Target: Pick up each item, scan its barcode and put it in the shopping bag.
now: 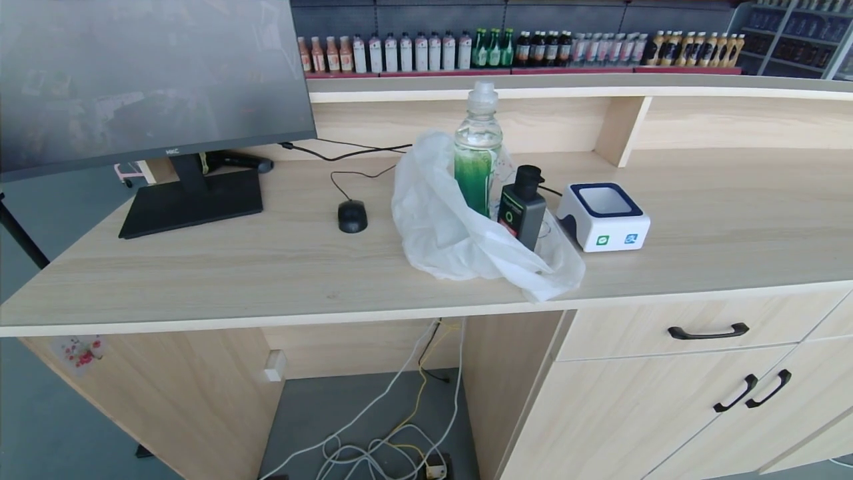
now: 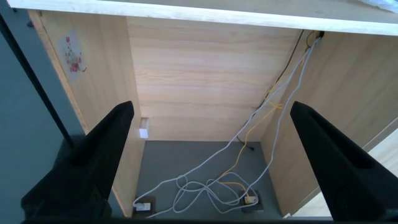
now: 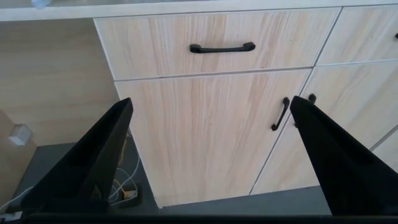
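L jaws spread wide, empty, arm low facing cables (image 2: 208, 188); R jaws likewise, facing drawer (image 3: 186, 62)

Head camera overlooks counter (image 1: 266, 267); wrist cameras face its lower front

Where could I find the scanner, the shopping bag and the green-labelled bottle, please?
scanner (image 1: 603, 227), head view, white front face.
shopping bag (image 1: 440, 230), head view, its left wall.
green-labelled bottle (image 1: 477, 173), head view, green label.

Bright, even light; soft shadows
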Available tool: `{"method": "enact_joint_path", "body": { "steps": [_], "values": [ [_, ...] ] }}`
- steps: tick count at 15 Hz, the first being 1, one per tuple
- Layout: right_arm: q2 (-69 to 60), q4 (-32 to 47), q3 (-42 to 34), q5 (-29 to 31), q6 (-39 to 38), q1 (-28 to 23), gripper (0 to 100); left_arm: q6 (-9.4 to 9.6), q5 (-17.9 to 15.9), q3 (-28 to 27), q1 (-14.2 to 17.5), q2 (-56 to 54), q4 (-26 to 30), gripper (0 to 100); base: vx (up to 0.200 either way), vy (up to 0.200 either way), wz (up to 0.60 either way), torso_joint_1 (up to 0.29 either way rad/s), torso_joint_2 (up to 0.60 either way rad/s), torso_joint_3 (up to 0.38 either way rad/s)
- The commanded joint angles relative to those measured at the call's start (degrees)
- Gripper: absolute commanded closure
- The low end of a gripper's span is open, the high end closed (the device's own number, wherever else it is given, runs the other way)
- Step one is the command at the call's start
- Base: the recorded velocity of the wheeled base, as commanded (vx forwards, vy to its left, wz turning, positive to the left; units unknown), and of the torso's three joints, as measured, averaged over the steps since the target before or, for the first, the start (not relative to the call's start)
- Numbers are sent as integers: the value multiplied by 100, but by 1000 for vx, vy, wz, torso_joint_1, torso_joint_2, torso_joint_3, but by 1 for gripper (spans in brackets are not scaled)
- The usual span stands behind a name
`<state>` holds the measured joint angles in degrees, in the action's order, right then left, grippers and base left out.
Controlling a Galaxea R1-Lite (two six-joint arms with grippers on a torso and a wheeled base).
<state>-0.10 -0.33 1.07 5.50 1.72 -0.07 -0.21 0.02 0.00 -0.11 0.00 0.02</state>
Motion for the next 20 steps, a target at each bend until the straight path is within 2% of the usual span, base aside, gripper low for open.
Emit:
{"method": "enact_joint_path", "body": {
  "steps": [1,20],
  "values": [
    [10,-2,-2,4,4,16,0,-14,-2,0,11,0,-2,0,0,-200,0,12,12,2],
    [10,-11,-107,13,-374,16,0,-14,-2,0,11,0,-2,0,0,-200,0,3,4,4]
  ]
}}
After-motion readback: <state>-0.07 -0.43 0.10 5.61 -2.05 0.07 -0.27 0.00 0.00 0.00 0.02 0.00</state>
